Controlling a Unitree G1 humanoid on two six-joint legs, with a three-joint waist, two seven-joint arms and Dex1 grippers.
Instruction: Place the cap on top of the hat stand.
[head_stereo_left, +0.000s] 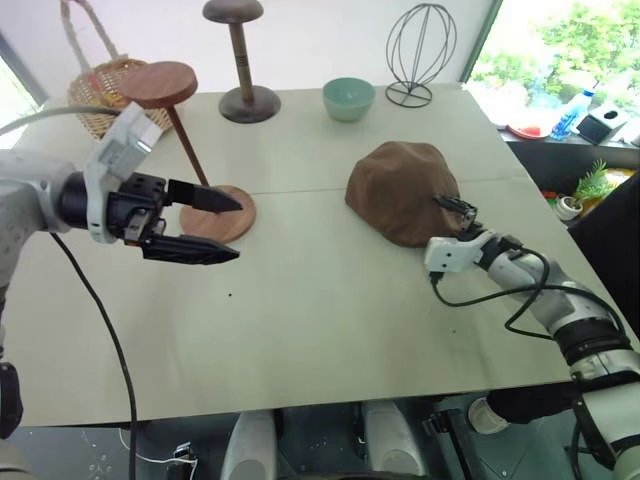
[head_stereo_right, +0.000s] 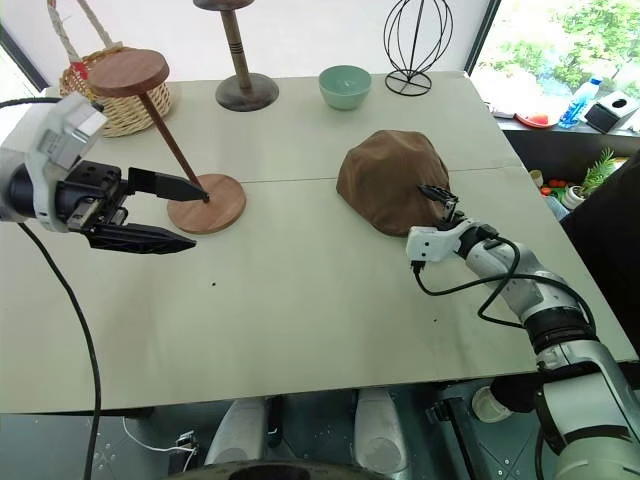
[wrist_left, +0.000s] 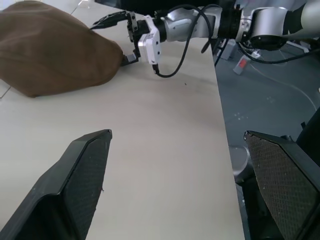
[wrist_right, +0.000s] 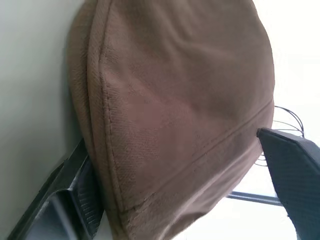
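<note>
The cap (head_stereo_left: 402, 190) lies dome-up on the worktop (head_stereo_left: 330, 320), on the robot's right half, well apart from the hat stand (head_stereo_left: 190, 150), which stands on the left half with its round top disc tilted out on the slanted rod above its flat base. The right claw (head_stereo_left: 457, 212) is at the cap's near right edge, its fingers spread to either side of the rim: the right wrist view has one finger low against the worktop under the brim and the other out past the dome, with the fabric between them but not yet pinched. The step in hand looks like the grasp itself, and to do it well the lower finger should slide fully beneath the brim before closing, so the claw bites a firm fold of the seam instead of skimming off the soft crown. A shallow pinch would likely let the cap sag or slip on the lift. The left claw (head_stereo_left: 205, 228) hangs spread wide and empty above the worktop just beside the stand's base. It should keep off the rod, since a nudge could tip the stand.
</note>
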